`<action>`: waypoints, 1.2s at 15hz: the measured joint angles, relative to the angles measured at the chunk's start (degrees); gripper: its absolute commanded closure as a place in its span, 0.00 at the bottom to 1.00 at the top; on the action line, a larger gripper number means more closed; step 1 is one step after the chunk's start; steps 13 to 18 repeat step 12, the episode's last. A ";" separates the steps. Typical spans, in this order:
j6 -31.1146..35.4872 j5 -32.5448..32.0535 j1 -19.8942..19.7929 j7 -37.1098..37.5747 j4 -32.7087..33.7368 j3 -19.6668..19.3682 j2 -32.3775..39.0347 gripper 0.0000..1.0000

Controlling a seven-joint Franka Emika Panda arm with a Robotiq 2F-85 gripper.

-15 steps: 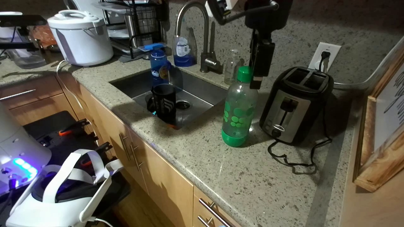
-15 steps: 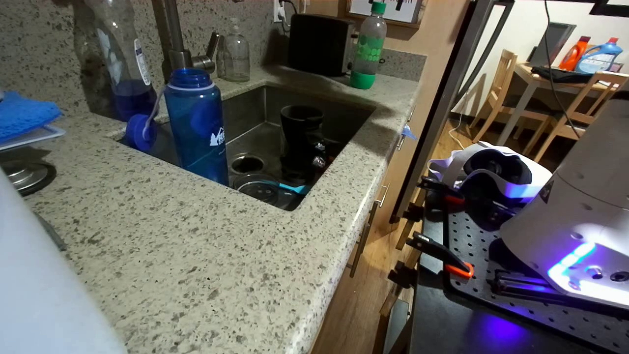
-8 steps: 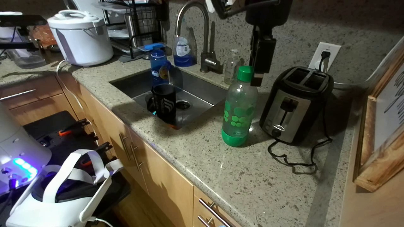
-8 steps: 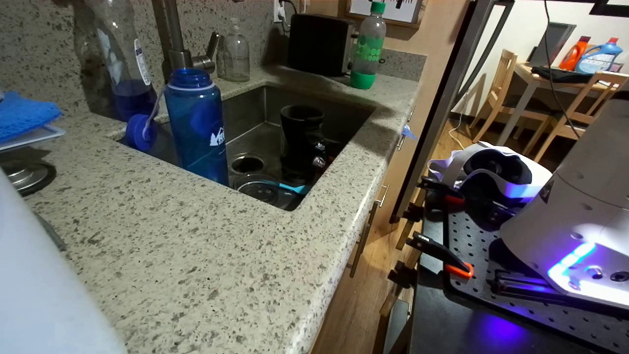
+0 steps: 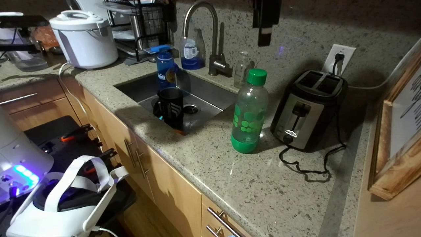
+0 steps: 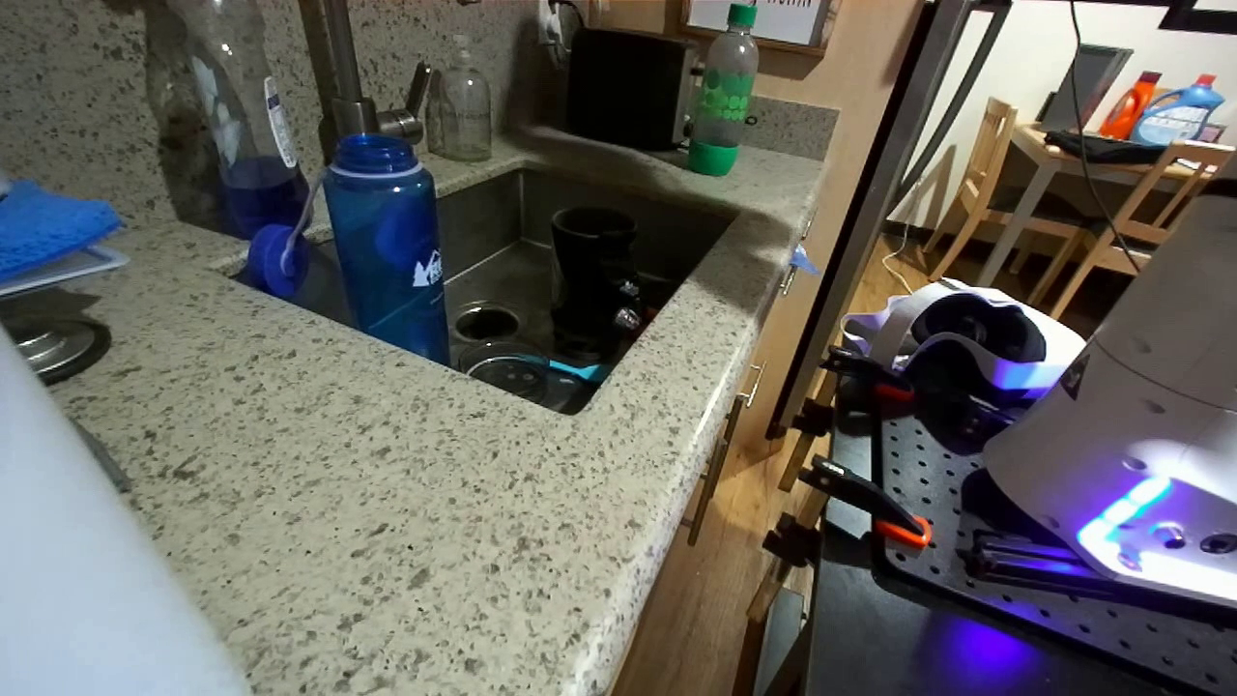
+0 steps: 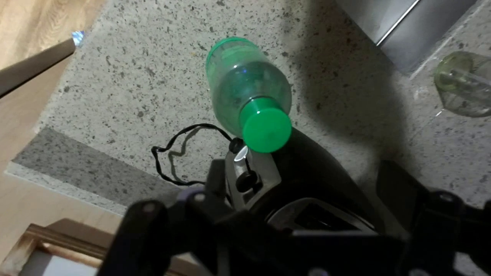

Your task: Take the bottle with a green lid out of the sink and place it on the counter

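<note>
Although the bottle [image 5: 249, 113] is already stood upright on the counter [image 5: 279, 197], out of the sink [image 5: 210, 93] and just beside the toaster [image 5: 306, 112], its balance could be upset by a careless retreat. The gripper [image 7: 303, 174] is held high and apart from it; its fingers [image 7: 218, 174] are spread and nothing is grasped between them. By this, the placing is judged done, and only withdrawal is thought to be left.

Should the gripper be swung low across the bottle, the lid [image 7: 267, 130] could be clipped by a finger. Because the bottle is tall and seemingly empty, it could be tipped by a light touch. Once laid over, it could be sent rolling off the front edge of the counter or back into the sink, where the cup [image 5: 171, 106] could be struck.

Should the gripper be lowered rather than raised, the toaster, seen between the fingers in the wrist view, could be hit and shoved against the bottle. The cord [image 7: 155, 158], looped on the counter near the bottle's base, could be dragged along. If a wide sweep is made toward the tap [image 5: 214, 36], the glass bottle [image 6: 464, 111] beside it could be knocked over.
</note>
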 measured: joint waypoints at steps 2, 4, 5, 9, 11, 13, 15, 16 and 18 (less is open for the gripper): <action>-1.00 -0.31 1.55 -1.22 -2.62 0.76 -3.26 0.00; -2.51 -1.02 3.56 -2.43 -5.85 1.83 -5.82 0.00; -3.11 -1.71 4.78 -2.88 -7.82 2.56 -6.97 0.00; -3.63 -4.83 9.54 -3.03 -15.20 5.45 -10.07 0.00; -3.62 -5.39 10.31 -3.03 -16.50 5.82 -10.71 0.00; -3.62 -5.41 10.32 -3.03 -16.71 5.85 -10.98 0.00; -3.62 -5.41 10.32 -3.03 -16.71 5.85 -10.98 0.00; -3.62 -5.41 10.32 -3.03 -16.71 5.85 -10.98 0.00; -3.62 -5.41 10.32 -3.03 -16.71 5.85 -10.98 0.00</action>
